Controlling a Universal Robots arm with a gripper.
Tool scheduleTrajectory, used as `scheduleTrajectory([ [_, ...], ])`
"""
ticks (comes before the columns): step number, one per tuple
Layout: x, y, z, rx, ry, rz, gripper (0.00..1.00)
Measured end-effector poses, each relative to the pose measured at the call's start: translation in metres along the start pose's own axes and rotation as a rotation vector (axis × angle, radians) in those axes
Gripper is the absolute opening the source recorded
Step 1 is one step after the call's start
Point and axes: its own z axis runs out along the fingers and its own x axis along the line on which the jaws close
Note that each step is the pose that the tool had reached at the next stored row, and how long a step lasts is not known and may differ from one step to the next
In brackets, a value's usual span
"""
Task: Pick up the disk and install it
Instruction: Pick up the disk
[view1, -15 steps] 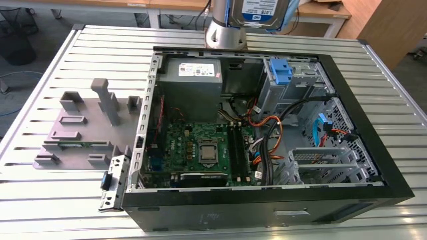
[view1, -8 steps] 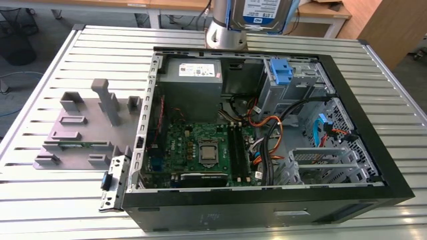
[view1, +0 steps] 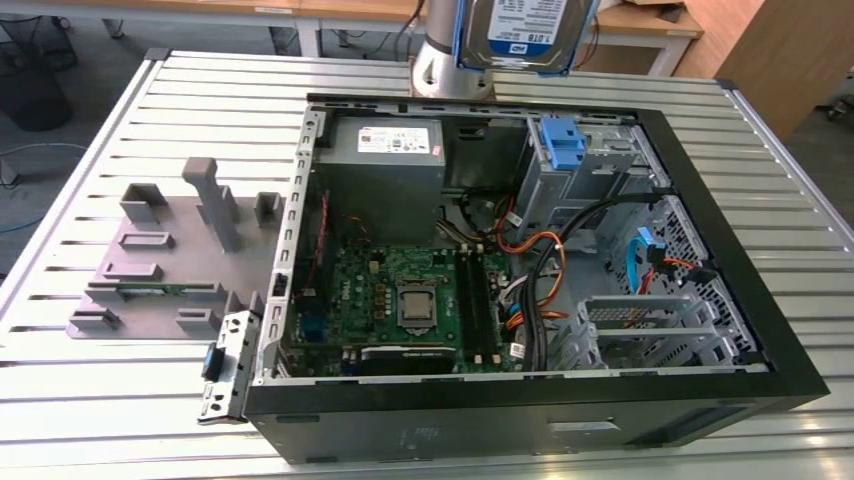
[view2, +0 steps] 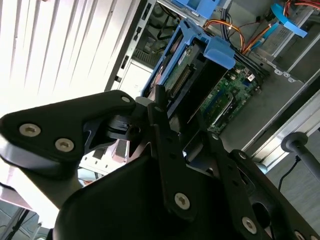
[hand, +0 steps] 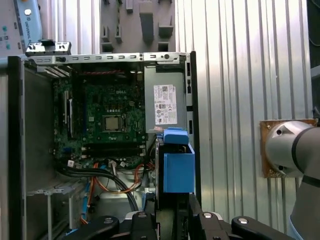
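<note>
Blue plastic frames the disk (view2: 181, 79), and the second wrist view shows it closest. The black pincer (view2: 182, 117) is clamped on it, its jointed fingers (view2: 161, 115) closed against either side. The green circuit board of the disk's underside and a row of connector pins are in sight. The exterior view gives what the wrist views do not: the white-and-blue label face, with the disk held in the air above the far edge of the computer case (view1: 534, 420). In the first wrist view the disk appears edge-on, a thin dark slab in its bracket (hand: 178, 172), in line with the case wall next to the power supply (hand: 165, 102).

The case lies open on its side on a bench (view1: 120, 420) of ribbed aluminium slats. Inside the case, the grey power supply box with a white label sits in one corner and the green motherboard (view1: 400, 290) covers much of the floor. Orange and black cables (view1: 541, 250) loop across the space in front of a perforated metal drive cage (view1: 627, 160), which carries another blue plastic piece (view1: 566, 140). Outside the case, on the exterior view's left, stands a matt grey fixture (view1: 174, 260) with blocky uprights. Beyond the case the arm's shiny round base (view1: 447, 65) rises from the bench
</note>
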Motion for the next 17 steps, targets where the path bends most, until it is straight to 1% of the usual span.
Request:
scheduleTrajectory([
  [2,0.0054,-0.0003,-0.0001,0.0001,-0.0002,0.000,0.35],
  [5,0.0093,-0.0005,-0.0002,0.0001,-0.0002,0.000,0.35],
  [17,0.0113,-0.0006,-0.0002,0.0001,-0.0002,0.000,0.35],
])
